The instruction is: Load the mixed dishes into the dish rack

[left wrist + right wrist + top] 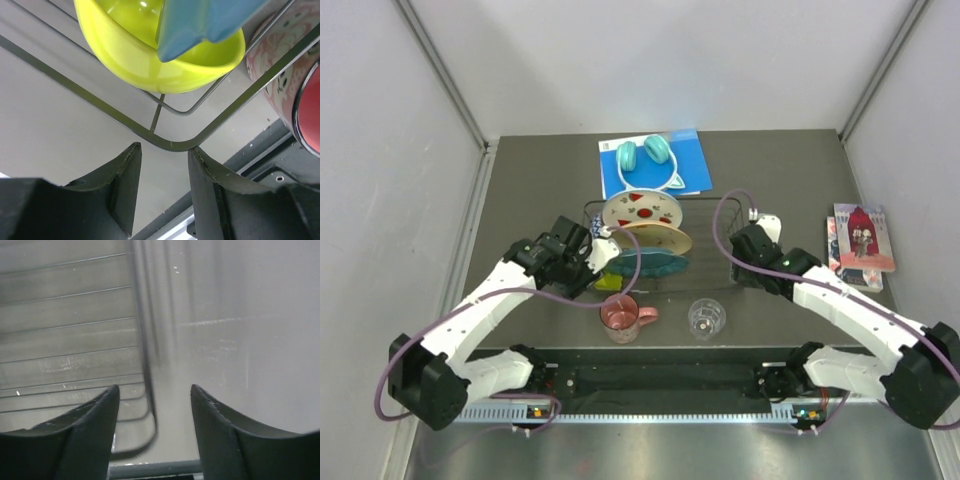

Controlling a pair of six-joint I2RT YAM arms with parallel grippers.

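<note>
The black wire dish rack (pixel 712 225) stands mid-table and holds the watermelon plate (pixel 640 208), the floral plate (pixel 658 239) and the teal plate (pixel 658 264) on edge. The lime-green bowl (pixel 605 254) lies in the rack's near left corner. It also shows in the left wrist view (pixel 150 60), under the teal plate (pixel 200 20). My left gripper (pixel 592 264) is open and empty, its jaws just outside the rack's corner wire (pixel 170 145). The pink mug (pixel 623 318) and the clear glass (pixel 705 317) stand in front of the rack. My right gripper (pixel 735 252) is open and empty at the rack's right edge (pixel 145 365). The small patterned bowl is not clearly visible.
Teal cat-ear headphones (pixel 645 155) lie on a blue book (pixel 688 165) behind the rack. Two booklets (pixel 860 240) lie at the right edge of the table. The pink mug (pixel 280 70) sits close to the right of my left gripper.
</note>
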